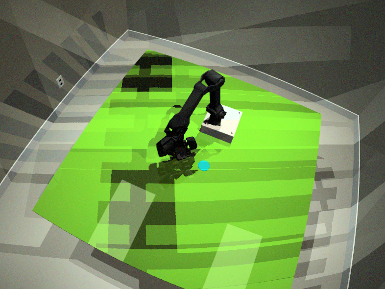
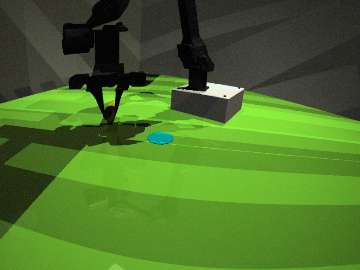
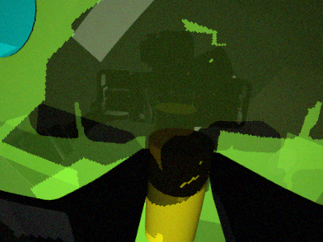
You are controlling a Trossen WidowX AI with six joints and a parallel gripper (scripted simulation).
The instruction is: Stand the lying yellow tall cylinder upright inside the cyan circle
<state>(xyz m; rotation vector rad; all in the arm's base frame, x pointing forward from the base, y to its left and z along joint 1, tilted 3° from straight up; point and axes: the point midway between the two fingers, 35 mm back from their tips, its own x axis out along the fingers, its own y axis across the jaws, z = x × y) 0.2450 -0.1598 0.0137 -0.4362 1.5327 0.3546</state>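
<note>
Around me stand grey walls crossed by pale and dark bands, and below me lies a glossy bright green surface (image 2: 232, 180) striped with shadow. My black arm (image 1: 189, 105) rises from a white square base block (image 2: 207, 103) and bends down to the surface. My fingers (image 2: 109, 114) point straight down, with their tips at the surface, and they are clamped on the yellow tall cylinder (image 2: 110, 111), one finger on each side of it. In the wrist view the yellow cylinder (image 3: 176, 207) lies on its side between my two dark fingers, its far half in my shadow. From above, my wrist hides it. The flat cyan circle (image 2: 160, 137) lies on the surface nearby, apart from the cylinder and off to the side of it, between my fingers and the base block's near corner. In the wrist view the circle (image 3: 13, 15) shows at the upper left edge.
</note>
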